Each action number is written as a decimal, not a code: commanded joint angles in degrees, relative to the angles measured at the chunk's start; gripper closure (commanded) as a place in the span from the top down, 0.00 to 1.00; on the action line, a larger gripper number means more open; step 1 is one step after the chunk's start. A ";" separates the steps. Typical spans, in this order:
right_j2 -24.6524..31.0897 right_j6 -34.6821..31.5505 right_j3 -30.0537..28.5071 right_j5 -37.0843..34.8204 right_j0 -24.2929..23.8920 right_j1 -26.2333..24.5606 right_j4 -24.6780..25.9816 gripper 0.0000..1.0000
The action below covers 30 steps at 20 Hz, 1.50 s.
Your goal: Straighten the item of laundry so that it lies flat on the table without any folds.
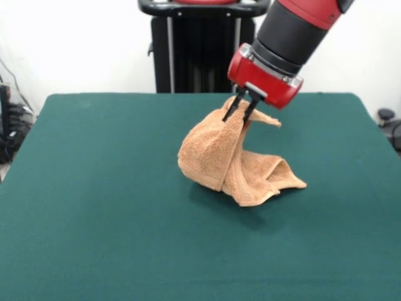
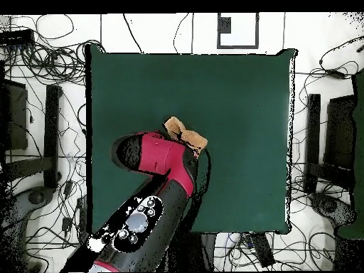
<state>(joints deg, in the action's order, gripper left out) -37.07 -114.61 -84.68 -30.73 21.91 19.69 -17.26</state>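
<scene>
The item of laundry (image 1: 229,160) is a light orange-tan terry towel, bunched and draped in folds near the middle of the dark green table (image 1: 94,207). Its upper edge is lifted off the surface while its lower part hangs just above the felt, trailing toward the right in the front view. My gripper (image 1: 238,114) is shut on that raised edge, its two dark fingers pinching the cloth from above. In the overhead view the red arm covers most of the towel (image 2: 186,135); only a small tan part shows beside the wrist, and the gripper itself is hidden there.
A black stand (image 1: 200,50) rises behind the table's far edge in the front view. Cables (image 2: 43,85) and black equipment lie on the floor around the table in the overhead view.
</scene>
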 commanded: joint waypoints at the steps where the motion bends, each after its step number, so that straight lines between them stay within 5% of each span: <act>1: 11.49 -8.66 -5.96 5.11 -1.05 1.32 -0.84 0.00; 30: 24.95 -6.00 -16.32 22.57 -11.32 8.40 3.71 0.00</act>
<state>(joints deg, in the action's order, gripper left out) -22.34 -114.60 -95.38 -12.63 11.89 28.03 -16.58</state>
